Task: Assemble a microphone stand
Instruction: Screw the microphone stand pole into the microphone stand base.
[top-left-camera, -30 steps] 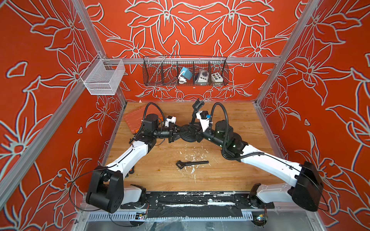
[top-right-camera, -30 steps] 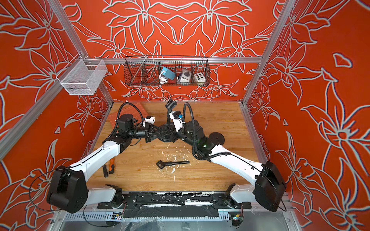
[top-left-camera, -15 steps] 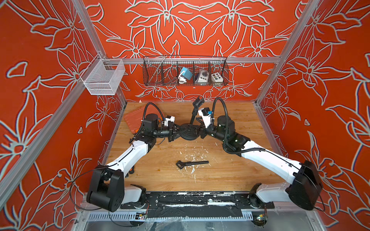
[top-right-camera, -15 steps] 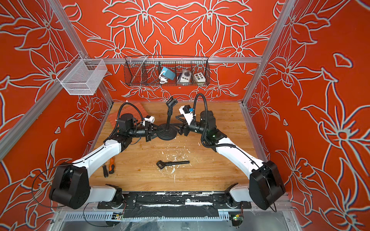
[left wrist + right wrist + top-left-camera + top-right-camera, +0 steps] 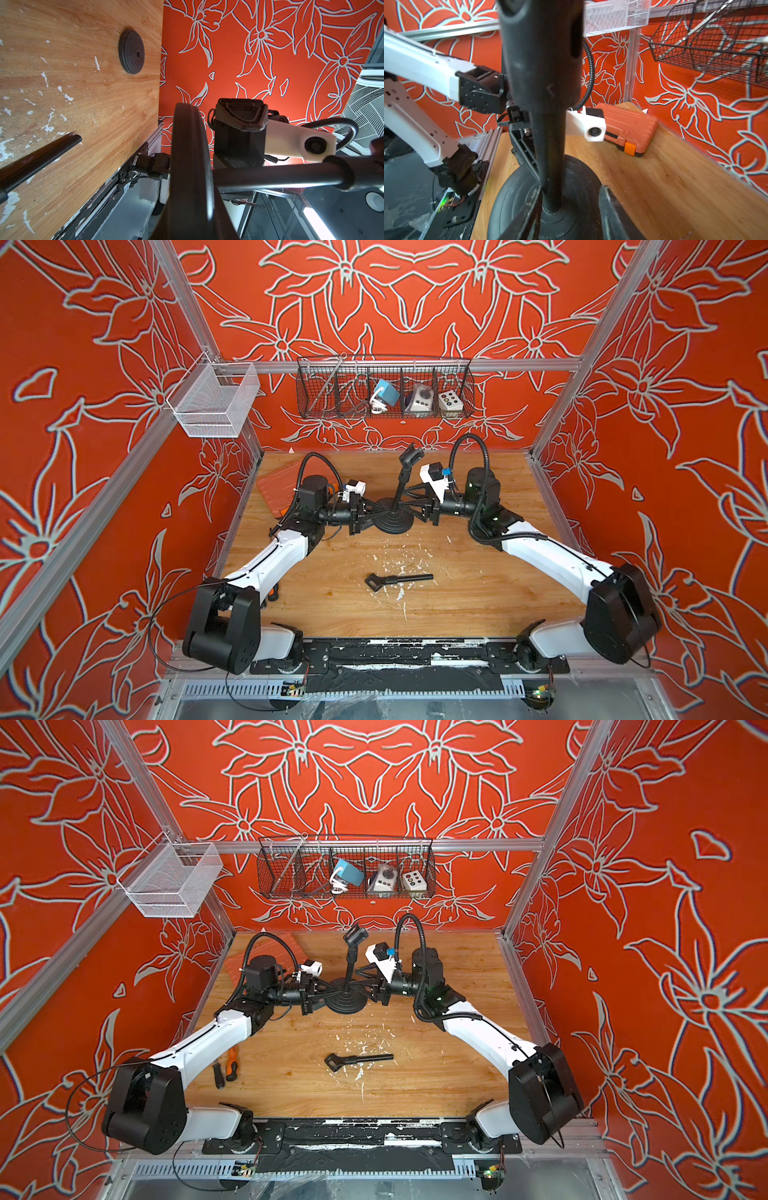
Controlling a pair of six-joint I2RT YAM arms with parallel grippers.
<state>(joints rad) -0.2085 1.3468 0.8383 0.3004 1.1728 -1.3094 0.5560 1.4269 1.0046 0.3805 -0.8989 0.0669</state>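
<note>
The black microphone stand is upright mid-table in both top views: round base (image 5: 392,523) (image 5: 346,1003), pole (image 5: 401,486) (image 5: 350,969), clip (image 5: 410,456) on top. My left gripper (image 5: 370,514) (image 5: 322,992) is shut on the base's rim (image 5: 191,166), which fills the left wrist view edge-on. My right gripper (image 5: 409,501) (image 5: 361,982) (image 5: 571,209) is open low around the pole (image 5: 550,155). One finger (image 5: 529,207) lies beside the pole and the other finger (image 5: 610,212) stands apart from it. A loose black pole with a clip (image 5: 399,580) (image 5: 359,1060) (image 5: 37,158) lies on the table nearer the front.
A second black base disc (image 5: 131,51) lies flat on the wood. An orange tool case (image 5: 278,489) (image 5: 629,124) sits at the back left. Two screwdrivers (image 5: 228,1067) lie by the left arm. A black wire basket (image 5: 384,389) and a white mesh basket (image 5: 214,400) hang on the walls.
My right gripper has let go of the pole, but is still open around it. The stand is now upright. My left gripper has kept its hold on the base.
</note>
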